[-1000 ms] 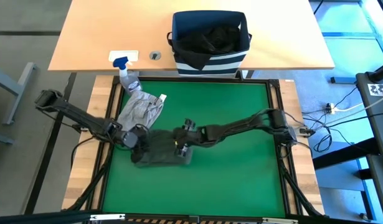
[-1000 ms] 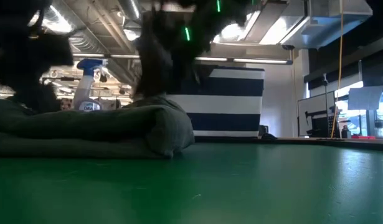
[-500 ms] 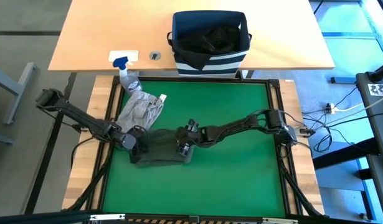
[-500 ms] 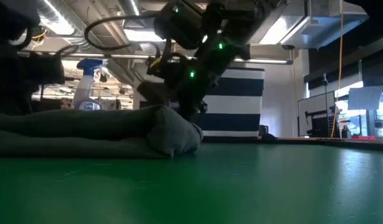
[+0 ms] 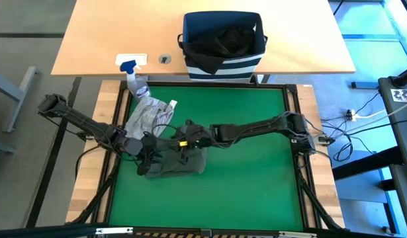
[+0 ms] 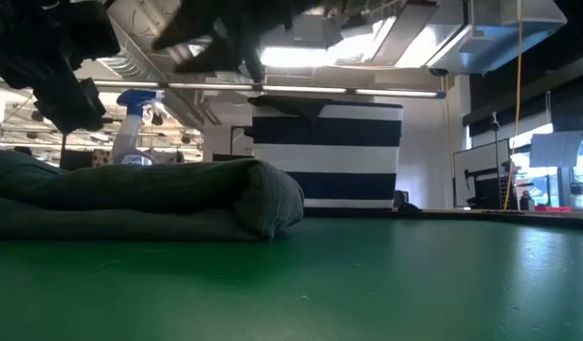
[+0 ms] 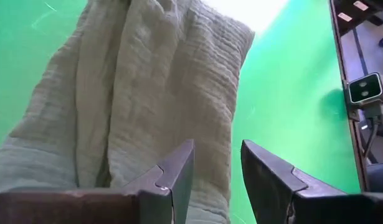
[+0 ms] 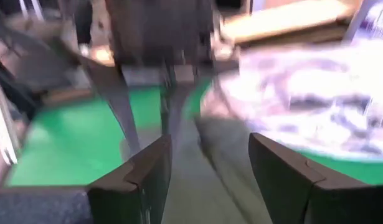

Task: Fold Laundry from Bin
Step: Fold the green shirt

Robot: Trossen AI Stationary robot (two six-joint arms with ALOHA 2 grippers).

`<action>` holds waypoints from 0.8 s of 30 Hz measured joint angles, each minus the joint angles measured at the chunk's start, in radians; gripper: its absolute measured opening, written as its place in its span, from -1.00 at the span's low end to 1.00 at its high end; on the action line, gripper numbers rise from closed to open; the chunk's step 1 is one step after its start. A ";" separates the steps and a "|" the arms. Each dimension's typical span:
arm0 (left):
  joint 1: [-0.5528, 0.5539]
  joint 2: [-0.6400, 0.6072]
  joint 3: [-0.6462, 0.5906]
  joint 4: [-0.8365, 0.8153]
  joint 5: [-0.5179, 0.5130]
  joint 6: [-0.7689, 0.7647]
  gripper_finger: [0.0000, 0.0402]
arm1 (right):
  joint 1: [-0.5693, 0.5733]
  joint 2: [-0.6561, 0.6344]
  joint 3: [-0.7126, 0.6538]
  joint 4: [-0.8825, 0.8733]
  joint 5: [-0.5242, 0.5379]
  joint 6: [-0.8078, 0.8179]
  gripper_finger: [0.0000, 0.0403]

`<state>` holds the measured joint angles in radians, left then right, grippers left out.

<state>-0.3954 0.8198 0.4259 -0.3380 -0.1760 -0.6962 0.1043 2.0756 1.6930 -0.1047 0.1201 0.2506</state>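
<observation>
**On the green surface: both tools above the folded olive garment**

Over the green surface (image 5: 249,178), the left tool (image 5: 147,147) and right tool (image 5: 181,141) hover with fingers parted, empty, partly masking the olive garment (image 5: 180,164). A grey garment (image 5: 147,116) lies beside it. The bin (image 5: 223,41) half hides black laundry (image 5: 223,39).

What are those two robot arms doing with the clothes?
They are folding laundry on the green table. A dark olive green garment lies folded in a thick bundle, and the left gripper and right gripper hang just above it, both open and empty. A light grey garment lies beside it near a spray bottle. A black garment waits in the striped bin.
</observation>
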 joint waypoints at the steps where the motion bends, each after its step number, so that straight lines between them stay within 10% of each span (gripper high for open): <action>1: 0.000 0.000 0.000 -0.002 -0.002 0.000 -0.36 | 0.002 0.004 -0.019 0.001 -0.012 -0.002 0.06; 12: 0.000 0.000 -0.082 0.041 -0.091 0.017 -0.36 | 0.067 0.036 -0.354 0.485 0.046 0.090 0.06; 24: -0.003 -0.001 -0.226 0.042 -0.005 -0.069 -0.36 | 0.044 0.140 -0.481 0.608 0.125 0.055 0.06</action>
<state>-0.3981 0.8184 0.1995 -0.2965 -0.1811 -0.7647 0.1482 2.2159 1.2118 0.5028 0.2451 0.3051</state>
